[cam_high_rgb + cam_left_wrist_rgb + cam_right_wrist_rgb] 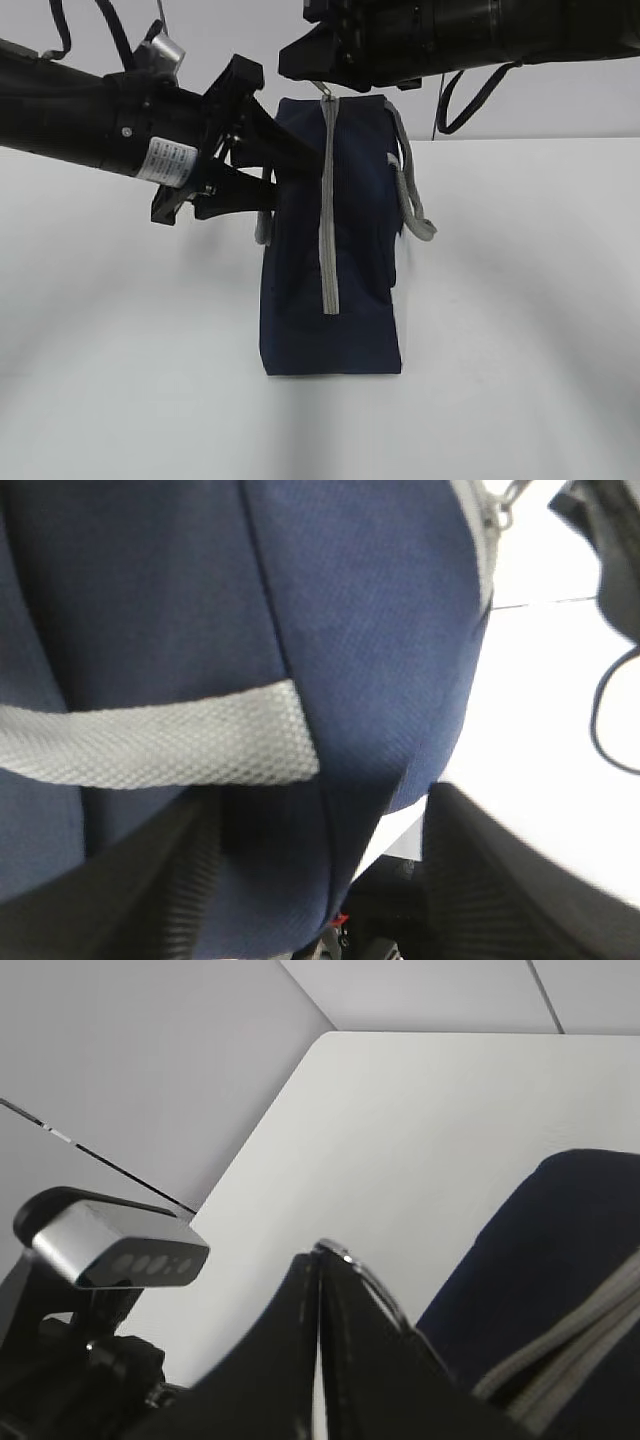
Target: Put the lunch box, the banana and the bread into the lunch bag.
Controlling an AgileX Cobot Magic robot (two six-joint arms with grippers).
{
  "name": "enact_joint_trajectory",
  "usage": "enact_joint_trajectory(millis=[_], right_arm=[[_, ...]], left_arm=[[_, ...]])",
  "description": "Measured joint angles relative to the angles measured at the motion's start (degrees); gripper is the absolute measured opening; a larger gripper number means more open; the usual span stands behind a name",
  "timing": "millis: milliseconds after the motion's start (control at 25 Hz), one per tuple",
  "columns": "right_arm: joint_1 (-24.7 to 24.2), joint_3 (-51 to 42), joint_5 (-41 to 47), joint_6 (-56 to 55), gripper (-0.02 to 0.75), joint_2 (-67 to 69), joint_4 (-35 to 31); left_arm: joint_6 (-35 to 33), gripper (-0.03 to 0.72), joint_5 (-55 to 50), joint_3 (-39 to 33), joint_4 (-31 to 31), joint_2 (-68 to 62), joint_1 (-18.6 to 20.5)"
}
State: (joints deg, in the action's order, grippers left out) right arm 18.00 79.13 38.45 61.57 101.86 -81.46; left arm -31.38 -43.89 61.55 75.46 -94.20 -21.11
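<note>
The white tabletop [520,300] carries the navy lunch bag [330,300], which stands upright at the centre of the exterior view with its grey zipper [327,210] closed down the facing edge. Grey webbing handles [412,200] hang off its flank at about 3 o'clock; another strap [150,742] crosses the fabric in the left wrist view. The left tool [262,165] reaches in from 9 o'clock, its fingers [150,880] spread and pressed around the bag's side, closing on it. The right tool [318,1300] comes from 2 o'clock above the bag's top, its fingers together, pinching the metal ring pull [345,1255].
</note>
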Motion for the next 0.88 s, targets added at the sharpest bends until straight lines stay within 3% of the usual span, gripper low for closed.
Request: enact_joint_trajectory(millis=[80, 200, 280, 880], right_arm=[[0.0, 0.0, 0.0, -0.5, -0.016, 0.0, 0.1], [0.0, 0.0, 0.0, -1.3, -0.016, 0.0, 0.1], [0.0, 0.0, -0.4, -2.1, -0.016, 0.0, 0.1], [0.0, 0.0, -11.0, -6.5, -0.016, 1.2, -0.7]], left_arm=[[-0.3, 0.333, 0.4, 0.4, 0.0, 0.0, 0.0], [-2.4, 0.102, 0.4, 0.7, -0.1, 0.0, 0.0], [-3.5, 0.025, 0.3, 0.7, -0.6, 0.0, 0.0], [-4.1, 0.005, -1.6, 1.0, -6.2, 0.0, -0.1]])
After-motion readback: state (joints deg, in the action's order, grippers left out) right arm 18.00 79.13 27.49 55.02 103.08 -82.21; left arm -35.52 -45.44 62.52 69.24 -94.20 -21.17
